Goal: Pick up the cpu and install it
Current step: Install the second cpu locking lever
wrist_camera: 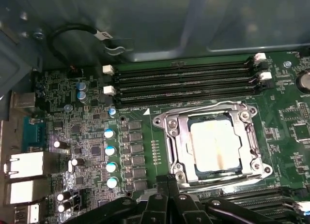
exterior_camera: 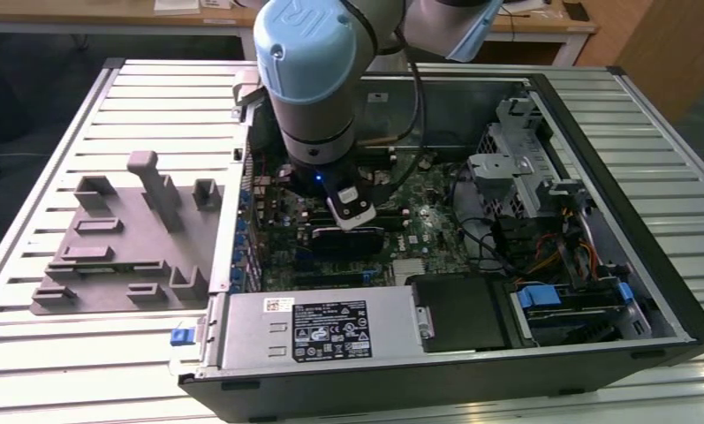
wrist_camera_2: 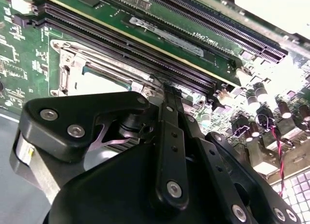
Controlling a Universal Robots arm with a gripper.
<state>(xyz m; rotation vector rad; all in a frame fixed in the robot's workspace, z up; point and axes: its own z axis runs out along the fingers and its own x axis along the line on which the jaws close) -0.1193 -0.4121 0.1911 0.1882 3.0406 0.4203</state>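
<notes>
The cpu (wrist_camera: 215, 146), a square chip with a pale silver top marked by a brownish smear, lies flat inside the shiny metal socket frame (wrist_camera: 164, 123) on the green motherboard (wrist_camera: 82, 112). In the second wrist view a corner of the cpu (wrist_camera_2: 94, 82) shows beyond the black finger linkages. My gripper (wrist_camera: 168, 181) hovers just beside the socket's edge, fingers closed together with nothing between them. From the exterior view, the gripper (exterior_camera: 329, 203) reaches down into the open computer case over the board's middle.
Black memory slots (wrist_camera: 184, 81) run along one side of the socket. Capacitors (wrist_camera: 110, 151) and rear ports (wrist_camera: 24, 166) crowd the board. The case holds a power supply (exterior_camera: 316, 327), drive cage (exterior_camera: 510, 168) and cables (exterior_camera: 552, 247). A grey fixture block (exterior_camera: 116, 238) lies on the table.
</notes>
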